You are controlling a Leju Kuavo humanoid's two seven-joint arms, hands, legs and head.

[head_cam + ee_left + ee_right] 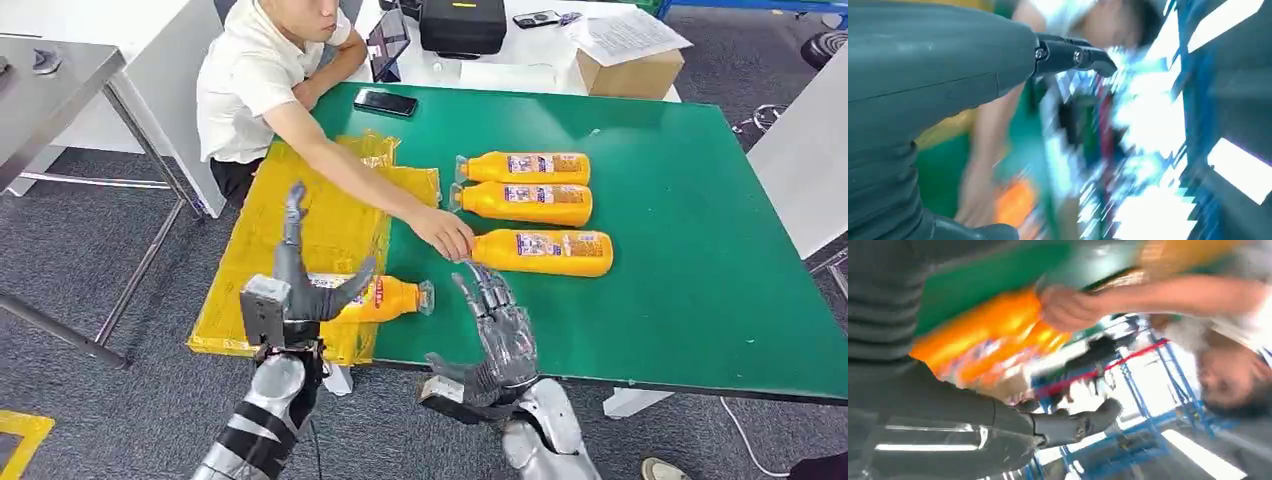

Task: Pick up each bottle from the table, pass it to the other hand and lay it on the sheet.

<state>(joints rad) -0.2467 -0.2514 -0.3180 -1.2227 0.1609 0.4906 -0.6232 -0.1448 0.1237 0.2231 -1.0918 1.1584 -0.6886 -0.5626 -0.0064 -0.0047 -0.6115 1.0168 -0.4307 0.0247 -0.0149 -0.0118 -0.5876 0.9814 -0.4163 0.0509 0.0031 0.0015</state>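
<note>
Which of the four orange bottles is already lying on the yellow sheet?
The orange bottle beside the left robot hand, its cap toward the table's middle. The other three lie in a row on the bare green table.

Four orange bottles [527, 167]; one yellow sheet [300, 225], seemingly.

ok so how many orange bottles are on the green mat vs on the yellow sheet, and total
Orange bottles on the green mat: 3, at and, the last with a person's hand at its cap end
Orange bottles on the yellow sheet: 1, lying just beyond the left hand
Total: 4
</note>
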